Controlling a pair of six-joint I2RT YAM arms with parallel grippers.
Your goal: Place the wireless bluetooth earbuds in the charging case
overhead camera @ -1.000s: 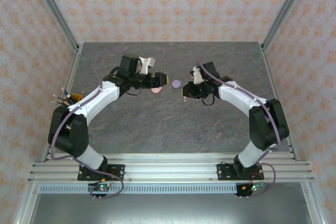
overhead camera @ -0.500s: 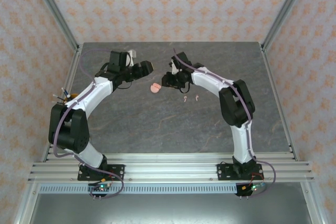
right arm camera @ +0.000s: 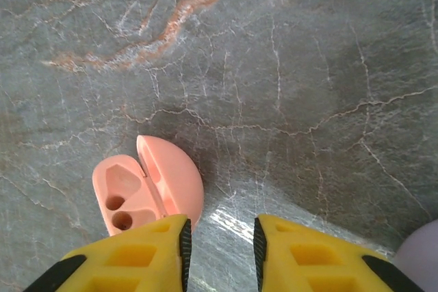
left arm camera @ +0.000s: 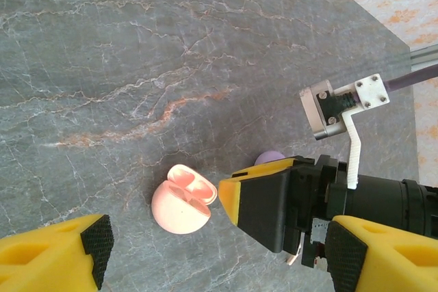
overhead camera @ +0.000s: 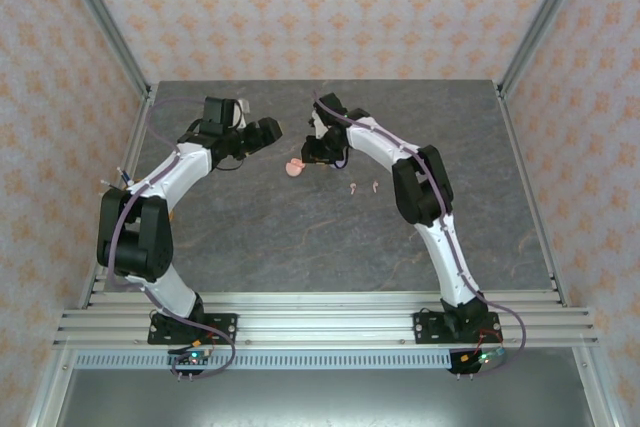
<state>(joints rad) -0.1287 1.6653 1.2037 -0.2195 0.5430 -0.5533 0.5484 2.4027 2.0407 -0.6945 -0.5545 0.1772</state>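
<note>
Right gripper [right arm camera: 220, 237] hangs low over the table [right arm camera: 308, 66]. Its yellow fingers [right arm camera: 130, 261] are parted by a narrow gap, with bare stone showing between them and nothing held. The lower edge of the right wrist view cuts off their roots. The left gripper [left arm camera: 219, 241] is spread wide with nothing in it, one finger in each lower corner of the left wrist view, both cropped by the frame.

The pink charging case [right arm camera: 147, 186] lies open on the table at the lower left of the right wrist view. The near finger covers its bottom edge. Its base shows two round sockets, both empty, and the domed lid is hinged back beside it. In the left wrist view the same case sits at lower centre, just left of the right gripper's black body. Whether the two touch cannot be told.

The lilac case [left arm camera: 274, 158] is mostly hidden. A rounded sliver of it peeks out above the right gripper in the left wrist view, and a pale corner is cut off at the lower right of the right wrist view. Whether it is open or closed cannot be told.

From the top camera, two earbuds [overhead camera: 353, 188] show as pale pink specks lying side by side on the bare table, close together. They are to the right of the pink case and slightly lower in the frame, outside it. They are small, but each shows a rounded bud with its stem pointing down in the frame.
</note>
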